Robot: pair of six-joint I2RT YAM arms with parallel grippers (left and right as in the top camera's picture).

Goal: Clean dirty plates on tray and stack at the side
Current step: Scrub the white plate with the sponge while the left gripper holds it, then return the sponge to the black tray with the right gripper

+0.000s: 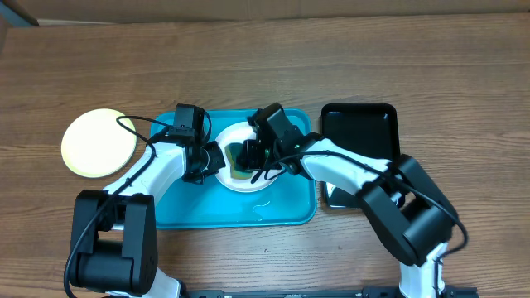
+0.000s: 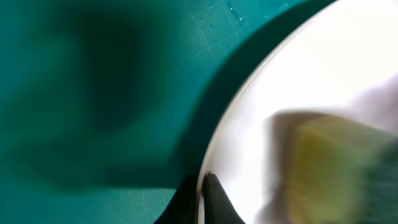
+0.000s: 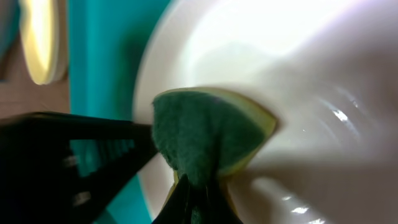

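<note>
A white plate (image 1: 241, 178) lies on the light-blue tray (image 1: 190, 211). My left gripper (image 1: 213, 158) is shut on its left rim; in the left wrist view the fingertips (image 2: 211, 190) pinch the plate's edge (image 2: 261, 93). My right gripper (image 1: 253, 156) is shut on a green and yellow sponge (image 1: 238, 154), which presses on the plate's face. In the right wrist view the sponge (image 3: 208, 134) sits folded between the jaws on the white plate (image 3: 292, 56). A pale yellow-green plate (image 1: 98, 142) rests on the table left of the tray.
A glossy black tray (image 1: 358, 131) stands right of the blue tray, partly under the right arm. Water drops glint on the blue tray's front part (image 1: 263, 207). The wooden table (image 1: 265, 58) extends behind both trays.
</note>
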